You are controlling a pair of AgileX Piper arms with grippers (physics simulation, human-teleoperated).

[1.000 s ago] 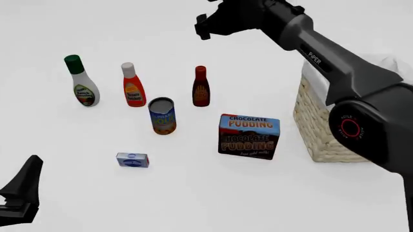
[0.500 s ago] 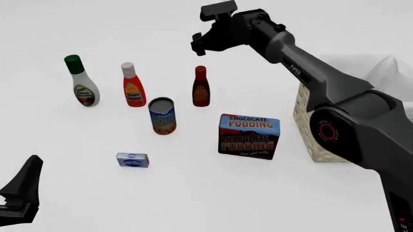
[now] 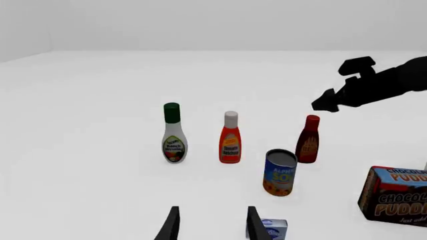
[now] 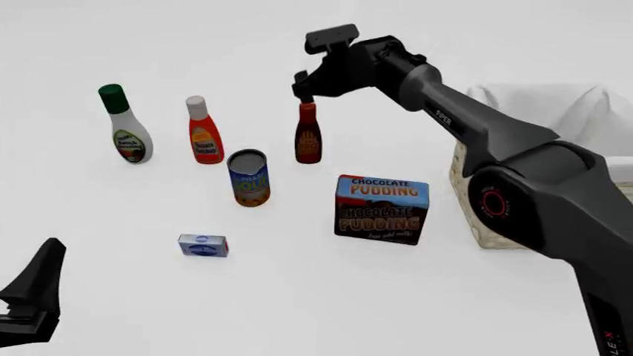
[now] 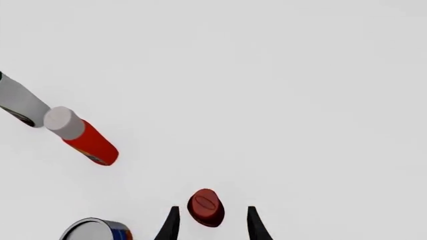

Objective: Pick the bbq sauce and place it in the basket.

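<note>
The small dark brown-red bbq sauce bottle (image 4: 307, 134) with a red cap stands upright on the white bench (image 4: 327, 297), at the right end of the far row of goods. The right gripper (image 4: 302, 86) hangs directly above its cap; in the right wrist view the red cap (image 5: 205, 207) sits between the two dark fingertips (image 5: 171, 223), which are spread apart and do not touch it. The jaws stand open and hold nothing.

To the left of the sauce stands a brighter orange-red bottle with a white cap (image 4: 204, 131), and further left a white bottle with a green cap (image 4: 124, 126). Just nearer than the sauce, slightly to its left, is a blue and orange tin can (image 4: 248, 178). A dark chocolate pudding box (image 4: 382, 209) stands nearer and to the right, and a small blue and white packet (image 4: 203, 245) lies nearer on the left.

The large pale woven wicker basket (image 4: 471, 200) with white cloth lining sits at the right, partly hidden behind the right arm (image 4: 514, 178).

The left gripper (image 3: 210, 226) rests low at the near left, well apart from the goods, its fingers parted and empty.
</note>
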